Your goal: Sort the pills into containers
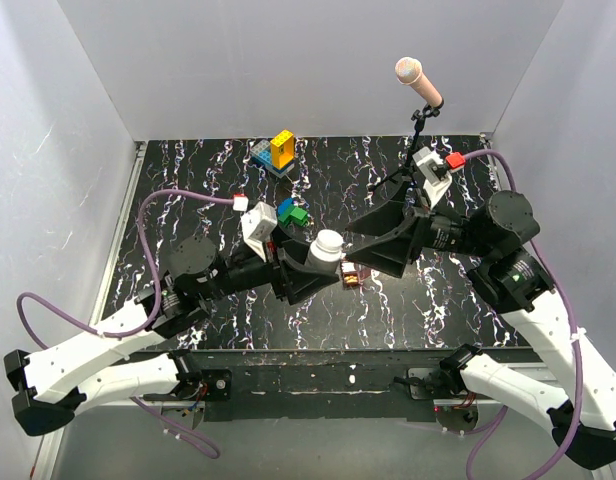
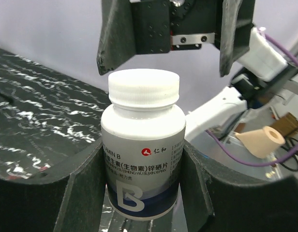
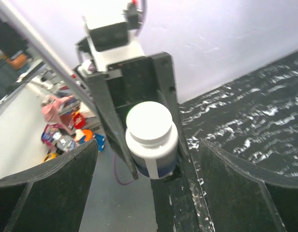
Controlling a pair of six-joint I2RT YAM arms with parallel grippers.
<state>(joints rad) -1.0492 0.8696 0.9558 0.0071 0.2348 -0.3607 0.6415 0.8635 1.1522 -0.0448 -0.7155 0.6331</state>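
We noted left end effector (image 2: 141, 203) clenched on bottle (image 2: 139, 164), and right end effector (image 2: 173, 48) spread wide just over cap (image 2: 144, 87). We judged an off-centre bite on cap could twist bottle loose. We found pill box (image 1: 350, 275) on table (image 1: 438, 300) beside bottle, hemmed by both arms; blocks (image 1: 293, 212) behind.

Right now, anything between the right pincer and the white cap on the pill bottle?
Nothing visible. The right pincer is open, facing the white ribbed screw cap of the white plastic vitamin bottle, which the left pincer grips by its body.
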